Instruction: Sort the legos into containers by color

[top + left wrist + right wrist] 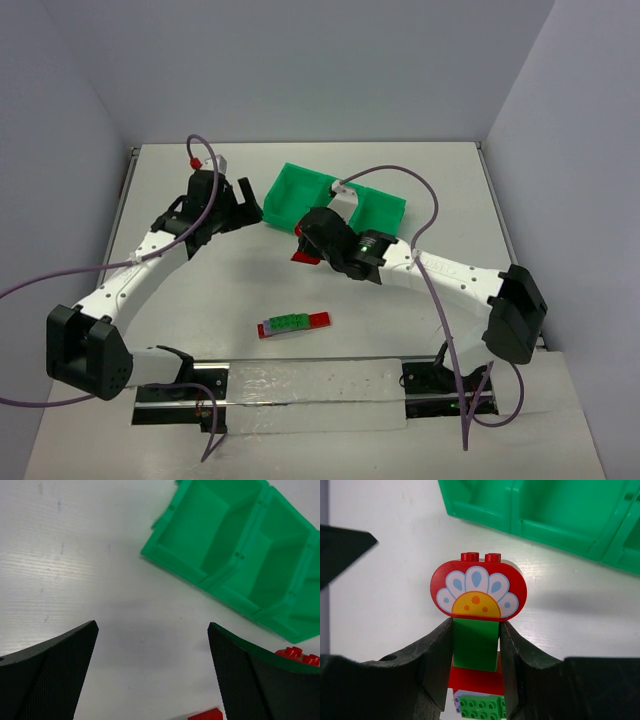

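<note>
My left pincer (152,625) hangs wide open over the white tabletop (380,320), holding nothing, just beside the left end of the bright green three-compartment plastic tray (300,188). Low centre, a short flat stack of red, green and lavender studded bricks (293,323) lies loose on the tabletop, well apart from the tray. My right pincer (476,625) is clamped on a green square brick (476,647) topped by a red rounded brick with a white-and-yellow flower print (478,592), near the tray's front edge, outside every compartment.

Robotics lab test cell: white table (250,290) boxed by plain pale walls (300,60); left arm (125,285), right arm (450,272) bolted to base plate (320,395) at near edge; purple cables (432,200) trailing.
</note>
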